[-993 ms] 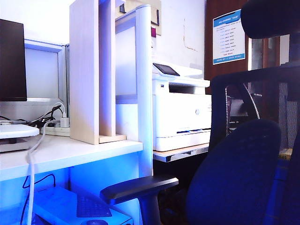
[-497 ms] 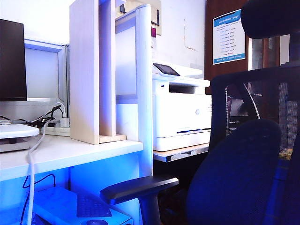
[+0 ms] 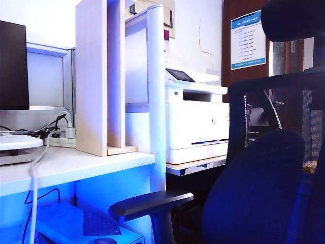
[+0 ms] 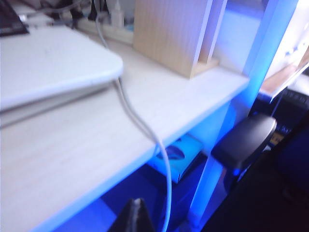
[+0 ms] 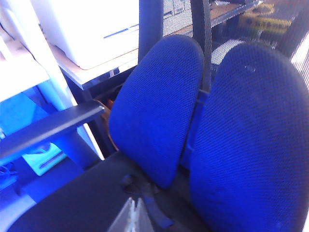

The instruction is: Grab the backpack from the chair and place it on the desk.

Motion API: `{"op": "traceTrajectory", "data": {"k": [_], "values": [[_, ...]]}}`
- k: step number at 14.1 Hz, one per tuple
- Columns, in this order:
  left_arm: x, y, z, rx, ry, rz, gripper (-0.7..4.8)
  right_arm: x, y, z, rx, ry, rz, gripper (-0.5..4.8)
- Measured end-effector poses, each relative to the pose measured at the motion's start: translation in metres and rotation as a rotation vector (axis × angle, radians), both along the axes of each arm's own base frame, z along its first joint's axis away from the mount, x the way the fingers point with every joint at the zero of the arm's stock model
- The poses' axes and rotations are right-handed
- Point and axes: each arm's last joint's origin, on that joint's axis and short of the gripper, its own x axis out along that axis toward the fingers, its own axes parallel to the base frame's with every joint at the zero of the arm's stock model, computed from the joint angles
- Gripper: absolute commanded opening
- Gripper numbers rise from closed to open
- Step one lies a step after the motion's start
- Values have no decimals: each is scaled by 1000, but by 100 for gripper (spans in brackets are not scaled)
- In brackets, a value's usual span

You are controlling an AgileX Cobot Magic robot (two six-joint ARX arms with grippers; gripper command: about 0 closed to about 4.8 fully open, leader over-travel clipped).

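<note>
Task seemingly at start: no backpack visible on white tabletop (image 3: pixel 76 165). Backpack itself not clearly made out; only strap-like piece on chair (image 5: pixel 159 106) seat. Left tool (image 4: pixel 136 215) above tabletop edge, closed, empty. Right tool (image 5: pixel 133 215) over seat, closed, empty. Both tools cut off at frame edge; neither arm in exterior view.

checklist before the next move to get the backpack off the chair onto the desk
1. Backpack found: cannot tell. The right wrist view shows the chair's blue cushions and a strap-like piece low by the seat, but no clear backpack.
2. Left gripper ready to grasp: not ok, jaws shut, out beyond the desk's edge.
3. Right gripper ready to grasp: not ok, jaws shut, above the chair seat.
4. Landing spot on the desk: ok, bare top beside the cable.
5. Armrest out of the carry path: cannot tell.
</note>
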Motion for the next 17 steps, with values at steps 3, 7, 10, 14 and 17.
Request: {"op": "traceTrajectory", "data": {"k": [3,7,10,14,17], "values": [[1,0,-7,3,1,1,-6,0,0,0,-23,-2,5,-8],[1,0,-9,-6,24,4,-5,0,0,0,-22,-2,22,-8],[1,0,-8,-22,25,6,-5,0,1,-1,-11,4,31,-7],[1,0,-8,-24,25,7,-5,0,1,-1,41,11,19,-8],[1,0,-8,-24,25,7,-5,0,3,-1,112,23,26,-7]]}}
